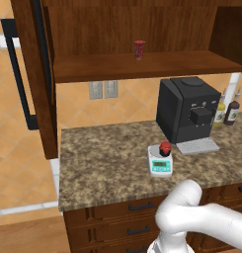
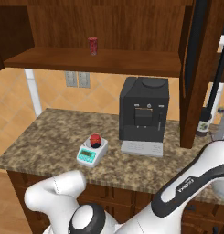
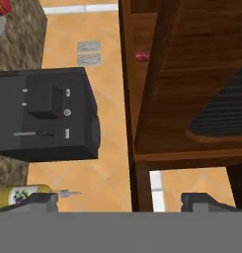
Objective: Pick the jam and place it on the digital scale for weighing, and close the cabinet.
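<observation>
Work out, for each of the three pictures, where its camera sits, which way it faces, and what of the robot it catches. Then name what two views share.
Left base view: behind the arm's left, facing forward and down at the counter; white arm at lower right.
Right base view: behind its right, same counter; arm from lower left.
Hand view: on the hand, rolled sideways, close to the open cabinet door; pincer fingertips at the bottom, spread apart.
Shared by both base views: the jam on the digital scale, the coffee machine, the red can.

Red-topped jam (image 1: pixel 165 147), white-and-teal digital scale (image 1: pixel 160 163), speckled brown counter (image 1: pixel 102 163), black coffee machine (image 1: pixel 187 108).
</observation>
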Motion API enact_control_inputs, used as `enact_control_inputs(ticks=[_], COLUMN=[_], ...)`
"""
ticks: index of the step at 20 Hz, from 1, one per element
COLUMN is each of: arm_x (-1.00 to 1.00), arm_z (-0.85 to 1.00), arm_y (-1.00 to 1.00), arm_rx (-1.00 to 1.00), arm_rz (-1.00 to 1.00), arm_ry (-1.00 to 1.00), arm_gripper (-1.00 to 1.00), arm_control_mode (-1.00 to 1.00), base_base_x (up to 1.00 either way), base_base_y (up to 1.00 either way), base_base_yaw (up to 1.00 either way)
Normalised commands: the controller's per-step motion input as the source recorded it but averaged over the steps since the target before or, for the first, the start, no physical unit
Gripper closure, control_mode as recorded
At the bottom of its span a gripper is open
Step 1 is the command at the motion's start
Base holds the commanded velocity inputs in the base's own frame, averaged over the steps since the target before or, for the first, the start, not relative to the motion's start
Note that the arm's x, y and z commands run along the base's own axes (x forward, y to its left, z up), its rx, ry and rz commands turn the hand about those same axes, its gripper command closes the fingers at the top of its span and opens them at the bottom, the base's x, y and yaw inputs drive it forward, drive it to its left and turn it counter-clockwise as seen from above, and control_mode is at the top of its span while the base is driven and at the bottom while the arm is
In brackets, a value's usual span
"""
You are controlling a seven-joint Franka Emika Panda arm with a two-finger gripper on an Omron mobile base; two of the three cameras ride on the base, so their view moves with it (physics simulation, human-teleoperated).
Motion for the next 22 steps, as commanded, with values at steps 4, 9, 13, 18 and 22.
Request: enact_control_inputs(ticks=[4, 9, 13, 18, 22], arm_x=[0.16, 0.00, -0.01, 0.09, 0.48], arm_z=[0.35, 0.76, 0.44, 0.40, 0.42], arm_y=[0.53, 0.95, 1.00, 1.00, 1.00], arm_rx=[-0.14, -0.32, -0.47, -0.48, -0.41], arm_rz=[0.19, 0.14, 0.03, -0.01, -0.13], arm_ry=[-0.33, -0.55, -0.40, -0.21, -0.01], arm_gripper=[-1.00, -1.00, -1.00, -1.00, -1.00], arm_control_mode=[-1.00, -1.00, -1.00, -1.00, -1.00], base_base_x=[0.00, 0.00, 0.00, 0.00, 0.00], base_base_y=[0.00, 0.00, 0.00, 0.00, 0.00], base_base_yaw=[0.00, 0.00, 0.00, 0.00, 0.00])
